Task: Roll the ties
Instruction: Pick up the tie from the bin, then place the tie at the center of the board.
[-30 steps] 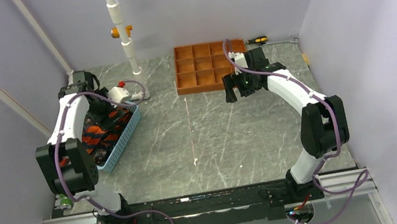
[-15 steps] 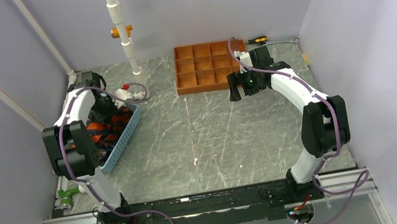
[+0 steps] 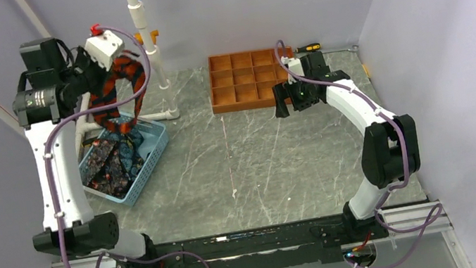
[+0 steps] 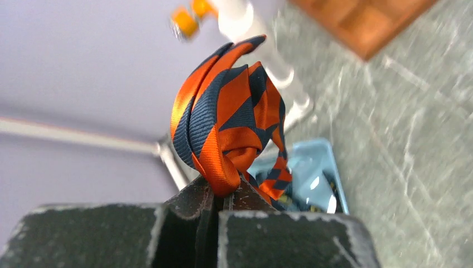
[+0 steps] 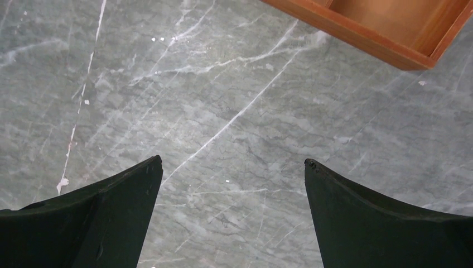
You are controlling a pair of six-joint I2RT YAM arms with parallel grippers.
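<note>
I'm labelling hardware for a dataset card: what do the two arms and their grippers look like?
Both the left arm and right arm have white links, black joint housings and thin purple cables tied alongside. The left gripper and right gripper have matte black fingers.

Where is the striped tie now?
The striped tie hangs at upper left of the top view, pinched in the left gripper above the blue basket.

Far left: striped tie, banded diagonally in orange and dark blue-black. Left: other ties, patterned orange-red on black; basket, coloured pale blue. Far: tray, orange-brown. Throughout: table, grey, veined white; cables, purple.
</note>
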